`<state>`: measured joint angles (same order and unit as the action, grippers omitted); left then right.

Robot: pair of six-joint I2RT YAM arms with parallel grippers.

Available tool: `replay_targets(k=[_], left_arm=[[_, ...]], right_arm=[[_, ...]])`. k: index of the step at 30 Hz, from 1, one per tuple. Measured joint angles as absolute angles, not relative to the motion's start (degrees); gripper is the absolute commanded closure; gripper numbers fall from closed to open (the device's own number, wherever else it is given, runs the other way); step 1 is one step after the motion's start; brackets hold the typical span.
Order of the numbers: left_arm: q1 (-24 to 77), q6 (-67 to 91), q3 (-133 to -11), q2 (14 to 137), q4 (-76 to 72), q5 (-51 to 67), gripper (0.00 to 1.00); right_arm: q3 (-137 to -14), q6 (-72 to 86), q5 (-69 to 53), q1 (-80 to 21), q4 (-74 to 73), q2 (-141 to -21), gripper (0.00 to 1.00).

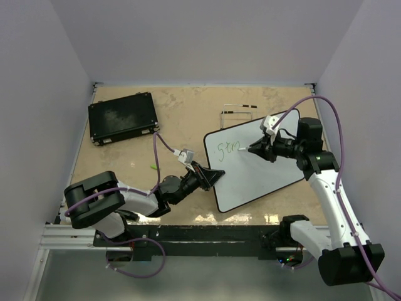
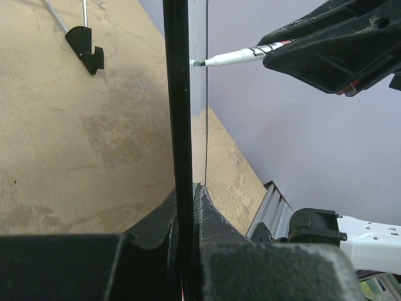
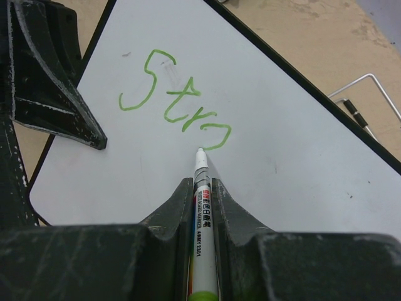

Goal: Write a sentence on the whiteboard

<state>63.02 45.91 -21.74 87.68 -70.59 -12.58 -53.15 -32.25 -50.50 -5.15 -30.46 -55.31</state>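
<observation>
Lying far left: a flat black case sits by the far-left corner of the tan worktop, well apart from everything else.
Left end effector: clamped on the left short edge of the whiteboard, near the middle of that edge. Its wrist view shows the board's black rim edge-on between the two fingers.
Whiteboard: it occupies the right half of the worktop. Its long axis runs left to right and is skewed, so the right end sits farther from the near edge than the left end. The gripped edge is raised off the worktop.
Sentence: green strokes in the board's far-left corner read "Str" plus one partly formed letter. The line of writing follows the board's long axis.
Wire frame: thin metal with black tips, lying on the worktop just beyond the board's far long edge.
Marker: white barrel with its long axis across the board, nib pointing left. The tip touches the white surface at the end of the last green stroke.
Right end effector: closed around the marker barrel, hanging over the board's far half, near its middle.
</observation>
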Motion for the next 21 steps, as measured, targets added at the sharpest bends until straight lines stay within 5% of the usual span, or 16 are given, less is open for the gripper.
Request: replay_targets(k=[21], left_arm=[[63.0, 45.6, -21.7, 88.3, -71.5, -12.2, 1.00]], right_arm=[[-55.2, -28.0, -52.9, -5.1, -27.0, -57.8, 1.00]])
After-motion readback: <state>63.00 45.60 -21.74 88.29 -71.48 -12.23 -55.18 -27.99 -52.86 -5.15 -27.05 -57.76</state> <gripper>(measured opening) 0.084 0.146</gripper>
